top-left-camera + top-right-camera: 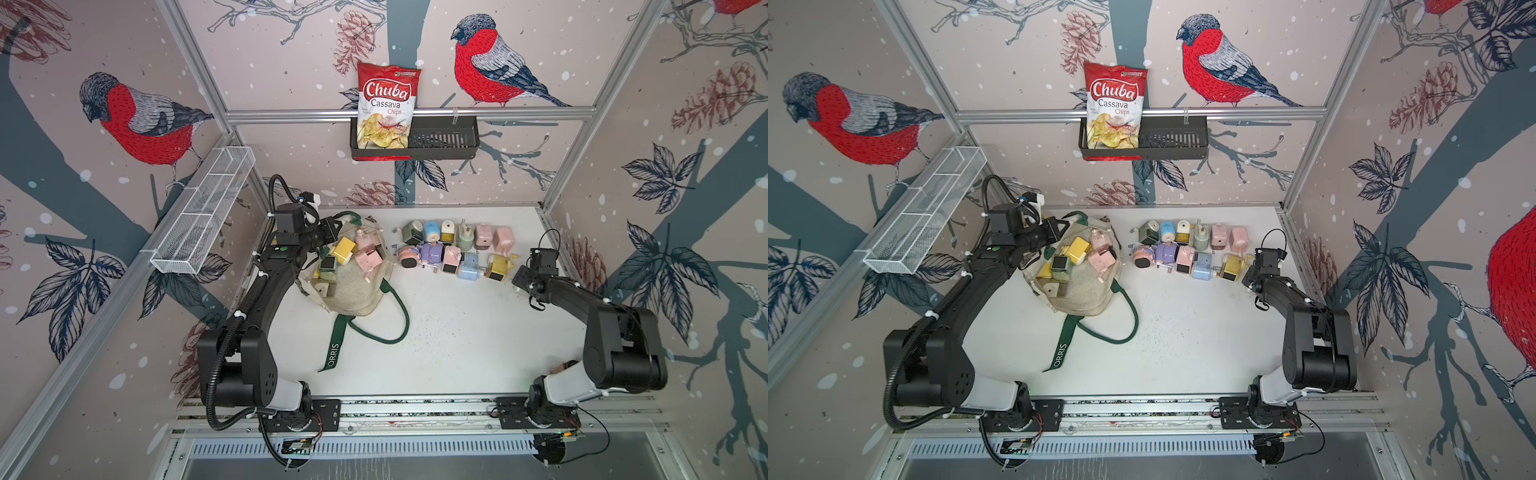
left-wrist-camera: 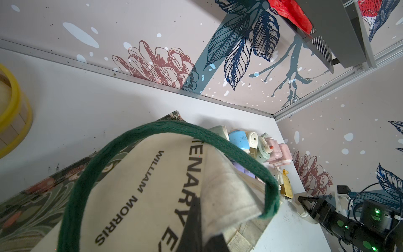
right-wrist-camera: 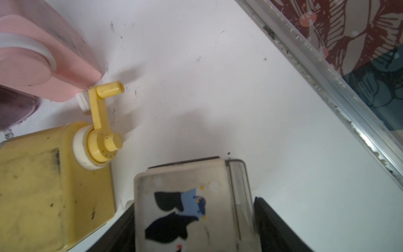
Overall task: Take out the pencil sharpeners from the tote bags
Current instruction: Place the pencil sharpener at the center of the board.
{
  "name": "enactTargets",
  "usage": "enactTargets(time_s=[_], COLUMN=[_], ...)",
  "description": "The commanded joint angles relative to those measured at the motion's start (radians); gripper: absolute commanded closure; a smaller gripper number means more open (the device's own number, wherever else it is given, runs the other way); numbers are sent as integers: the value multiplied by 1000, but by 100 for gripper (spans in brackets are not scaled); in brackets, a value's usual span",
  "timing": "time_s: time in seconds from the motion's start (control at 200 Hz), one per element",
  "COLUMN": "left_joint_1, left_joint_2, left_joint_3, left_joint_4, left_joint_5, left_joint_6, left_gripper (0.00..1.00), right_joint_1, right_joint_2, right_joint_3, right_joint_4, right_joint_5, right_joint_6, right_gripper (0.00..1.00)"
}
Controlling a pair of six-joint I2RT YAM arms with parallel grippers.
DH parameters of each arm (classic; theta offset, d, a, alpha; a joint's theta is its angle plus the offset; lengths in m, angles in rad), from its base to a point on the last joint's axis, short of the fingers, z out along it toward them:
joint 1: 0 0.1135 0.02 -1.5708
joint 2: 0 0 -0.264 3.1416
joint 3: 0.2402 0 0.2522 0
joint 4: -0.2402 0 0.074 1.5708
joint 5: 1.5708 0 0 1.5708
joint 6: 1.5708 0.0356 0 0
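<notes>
Cream canvas of the tote bag [image 1: 353,291] is pinched at its far rim by the clenched left gripper [image 1: 332,230], so the mouth lies open. The right gripper [image 3: 195,218] grasps a cream sharpener [image 3: 187,192] just beside the yellow sharpener [image 3: 43,185], at the end of the row [image 1: 457,249]. It should set the piece flat, clear of the yellow crank [image 3: 98,109], and only then release it. Whether it already touches the surface is hard to tell. Several sharpeners [image 1: 368,259] wait in the bag. The white table [image 1: 457,345] is speckled with dark marks, and the printed walls [image 1: 623,208] stand near the right arm.
</notes>
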Motion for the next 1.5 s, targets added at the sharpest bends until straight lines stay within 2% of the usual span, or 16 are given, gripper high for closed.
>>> enactTargets(time_s=[0.0,0.41,0.635,0.71,0.996,1.101,1.331,1.491], left_joint_1=[1,1,1,0,1,1,1,2], left_joint_2=[2,5,6,8,9,9,9,9], left_joint_3=[7,7,6,6,6,7,6,6], left_joint_4=[5,6,6,5,6,6,4,4], left_joint_5=[7,5,4,4,4,4,5,8], left_joint_6=[2,2,1,2,2,1,2,-1], left_gripper=[100,100,100,100,100,100,100,100], right_joint_1=[0,0,0,0,6,15,21,64], right_joint_2=[33,168,203,194,159,129,-13,-82], right_joint_3=[27,84,119,112,90,77,43,49], right_joint_4=[34,56,35,41,52,49,39,88], right_joint_5=[-5,-45,-33,-29,-25,1,51,58], right_joint_6=[-18,-20,-11,-9,-5,-6,2,-16], right_gripper=[48,40,32,26,12,4,3,3])
